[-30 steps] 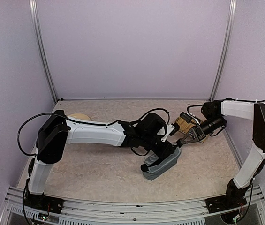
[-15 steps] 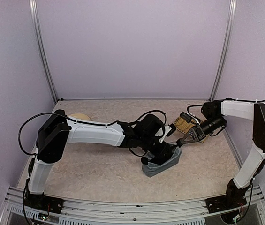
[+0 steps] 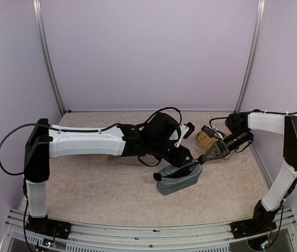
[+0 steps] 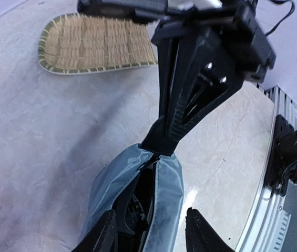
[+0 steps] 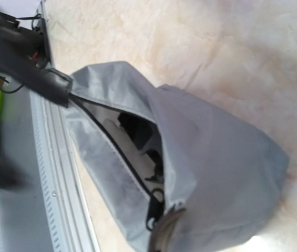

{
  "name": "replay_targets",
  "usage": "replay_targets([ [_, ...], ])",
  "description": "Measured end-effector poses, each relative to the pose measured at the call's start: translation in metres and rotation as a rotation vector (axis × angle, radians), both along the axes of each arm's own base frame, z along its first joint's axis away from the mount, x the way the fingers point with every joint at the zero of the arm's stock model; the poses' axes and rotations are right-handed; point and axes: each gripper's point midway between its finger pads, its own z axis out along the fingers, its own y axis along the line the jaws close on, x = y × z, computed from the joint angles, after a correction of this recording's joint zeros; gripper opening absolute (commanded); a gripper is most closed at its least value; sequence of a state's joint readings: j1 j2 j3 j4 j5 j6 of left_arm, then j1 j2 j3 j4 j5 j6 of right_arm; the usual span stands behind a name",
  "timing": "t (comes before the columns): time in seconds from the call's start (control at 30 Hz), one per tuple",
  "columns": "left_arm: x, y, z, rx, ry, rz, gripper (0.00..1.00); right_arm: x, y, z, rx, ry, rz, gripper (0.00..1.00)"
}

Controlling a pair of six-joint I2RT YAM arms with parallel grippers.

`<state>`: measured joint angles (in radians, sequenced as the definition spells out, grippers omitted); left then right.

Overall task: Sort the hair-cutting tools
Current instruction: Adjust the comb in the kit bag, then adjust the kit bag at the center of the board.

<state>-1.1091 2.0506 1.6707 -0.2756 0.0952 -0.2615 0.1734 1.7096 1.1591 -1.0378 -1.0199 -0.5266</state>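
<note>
The grey zip pouch (image 3: 178,178) lies on the table with its mouth open, and dark hair-cutting tools (image 4: 133,210) show inside it (image 5: 145,139). My left gripper (image 3: 184,157) hovers just over the mouth, open, its fingertips (image 4: 106,235) on either side of the opening and holding nothing. My right gripper (image 3: 207,157) is shut on the pouch's black end tab (image 4: 161,142) and holds that end up. Nothing rests on the woven mat (image 3: 210,140).
The woven mat (image 4: 93,44) lies at the back right, close to the right wrist. My left arm (image 3: 85,143) stretches across the middle of the table. Aluminium rails (image 3: 137,231) run along the near edge and purple walls close in the other sides.
My left gripper has opened and pulled up and back out of the pouch. The left arm has risen. The pouch has slid a little to the left; the right gripper holds still.
</note>
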Motion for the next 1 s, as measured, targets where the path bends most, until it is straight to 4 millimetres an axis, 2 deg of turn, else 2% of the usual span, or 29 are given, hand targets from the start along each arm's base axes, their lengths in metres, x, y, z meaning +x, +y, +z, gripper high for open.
replay_targets([
  [0.1, -0.001, 0.019, 0.024, -0.019, 0.012, 0.079, 0.4, 0.002, -0.001, -0.002, -0.017, -0.012, -0.005, 0.05],
  [0.17, -0.005, 0.036, 0.024, -0.007, 0.054, 0.137, 0.39, 0.002, -0.002, -0.003, -0.023, -0.015, -0.008, 0.05],
  [0.23, -0.013, 0.058, 0.015, 0.02, 0.12, 0.193, 0.4, 0.002, -0.002, -0.002, -0.027, -0.019, -0.01, 0.05],
  [0.33, -0.031, 0.093, -0.011, 0.068, 0.239, 0.281, 0.4, 0.003, -0.003, -0.002, -0.032, -0.027, -0.012, 0.05],
  [0.43, -0.045, 0.115, -0.029, 0.086, 0.343, 0.341, 0.4, 0.005, -0.004, -0.004, -0.044, -0.036, -0.014, 0.05],
  [0.57, -0.052, 0.121, -0.038, 0.066, 0.433, 0.38, 0.4, 0.005, -0.005, -0.006, -0.05, -0.036, -0.016, 0.05],
  [0.67, -0.051, 0.118, -0.036, 0.04, 0.465, 0.387, 0.37, 0.005, -0.005, -0.006, -0.051, -0.036, -0.016, 0.06],
  [0.77, -0.047, 0.115, -0.034, 0.016, 0.482, 0.388, 0.24, 0.005, -0.005, -0.006, -0.053, -0.037, -0.017, 0.06],
  [0.93, -0.038, 0.112, -0.044, 0.011, 0.499, 0.393, 0.0, 0.003, -0.005, -0.007, -0.056, -0.035, -0.017, 0.03],
  [1.0, -0.032, 0.112, -0.051, 0.015, 0.506, 0.391, 0.0, 0.002, -0.006, -0.009, -0.061, -0.034, -0.017, 0.0],
])
